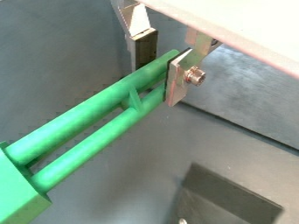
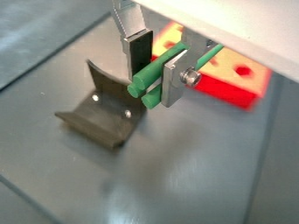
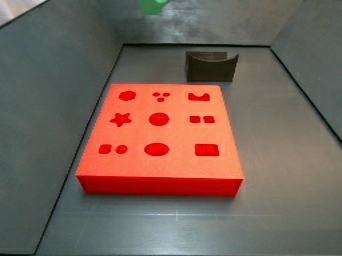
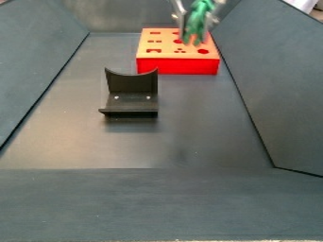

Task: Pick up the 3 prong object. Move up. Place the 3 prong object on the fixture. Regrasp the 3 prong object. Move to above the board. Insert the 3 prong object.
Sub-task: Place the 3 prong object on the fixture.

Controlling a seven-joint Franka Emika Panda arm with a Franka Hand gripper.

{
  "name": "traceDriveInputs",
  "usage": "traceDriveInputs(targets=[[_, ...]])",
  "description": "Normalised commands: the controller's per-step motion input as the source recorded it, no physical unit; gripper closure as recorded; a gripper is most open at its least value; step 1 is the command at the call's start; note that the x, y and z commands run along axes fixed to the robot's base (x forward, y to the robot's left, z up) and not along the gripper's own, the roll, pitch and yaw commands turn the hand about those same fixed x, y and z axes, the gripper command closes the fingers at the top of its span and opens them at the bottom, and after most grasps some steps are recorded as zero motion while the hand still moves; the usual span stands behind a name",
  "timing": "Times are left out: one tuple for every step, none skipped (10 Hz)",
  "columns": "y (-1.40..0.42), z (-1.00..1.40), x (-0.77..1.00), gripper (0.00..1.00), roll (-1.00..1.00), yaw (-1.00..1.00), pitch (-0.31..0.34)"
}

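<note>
Gripper, raised high, pinches our green 3 prong object crosswise; the fixture lies below and beside it, the board beyond.

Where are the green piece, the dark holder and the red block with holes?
3 prong object (image 1: 87,122): wrist view, on its prongs.
Fixture (image 4: 128,90): side view, on its upright back.
Board (image 3: 160,140): side view, on its top face.

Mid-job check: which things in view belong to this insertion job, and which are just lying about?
Belongs to the job:
- green piece, clamped in the hand, raised off the floor
- fixture, empty on the floor
- red board

Lying about:
- nothing; only the grey floor and walls
</note>
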Motion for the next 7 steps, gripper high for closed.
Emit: traceDriveInputs(targets=[[-0.73, 0.15, 1.00, 1.00, 0.08, 1.00, -0.083], [-0.65, 0.14, 1.00, 1.00, 0.09, 1.00, -0.074], [-0.53, 0.12, 1.00, 1.00, 0.11, 0.85, -0.039], [-0.47, 0.10, 1.00, 1.00, 0.10, 0.62, -0.007], [-0.39, 0.08, 1.00, 1.00, 0.11, 0.36, 0.030], [-0.35, 0.07, 1.00, 1.00, 0.10, 0.28, 0.048], [-0.27, 0.05, 1.00, 1.00, 0.09, 0.16, 0.080]])
